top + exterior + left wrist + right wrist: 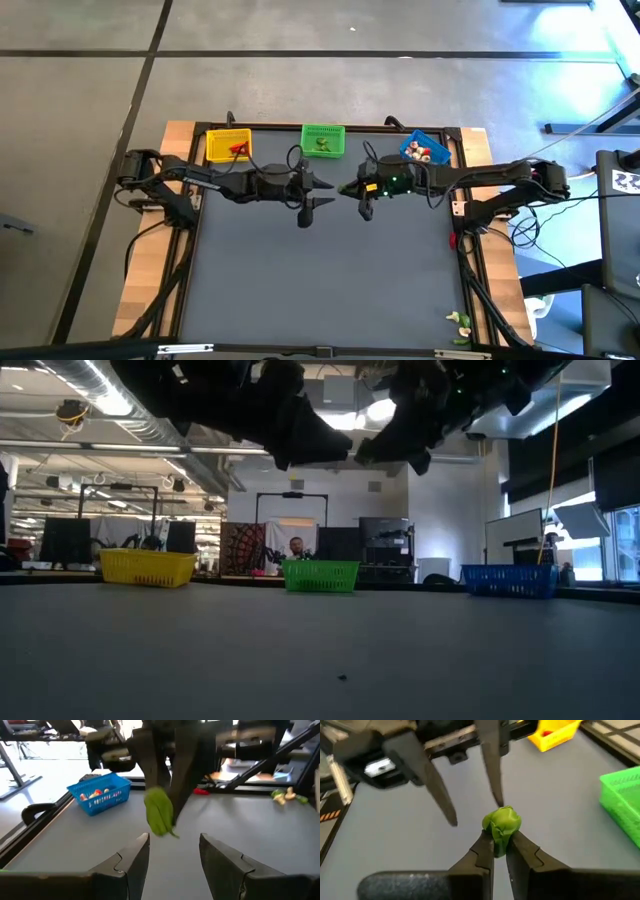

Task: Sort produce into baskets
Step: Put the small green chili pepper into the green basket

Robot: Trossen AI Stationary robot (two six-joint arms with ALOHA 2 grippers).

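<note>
Produce first: your right gripper has a green leafy piece pinched between its jaws, held up off the grey surface near the middle, just in front of the green basket. You can see the same green piece from the left wrist, hanging from the dark fingers of the right arm.

Your left gripper faces the right one across a small gap, with its jaws spread and nothing between them. In the left wrist view its two fingers stand well apart with bare surface between. The tips of both grippers are near each other but apart.

The three baskets sit in a row along the far edge of the surface. The yellow basket is on the left and holds something red. The green basket in the middle holds green pieces. The blue basket on the right holds red and pale pieces.

A few pale and green pieces lie on the grey surface at its near right corner, well apart from the baskets
</note>
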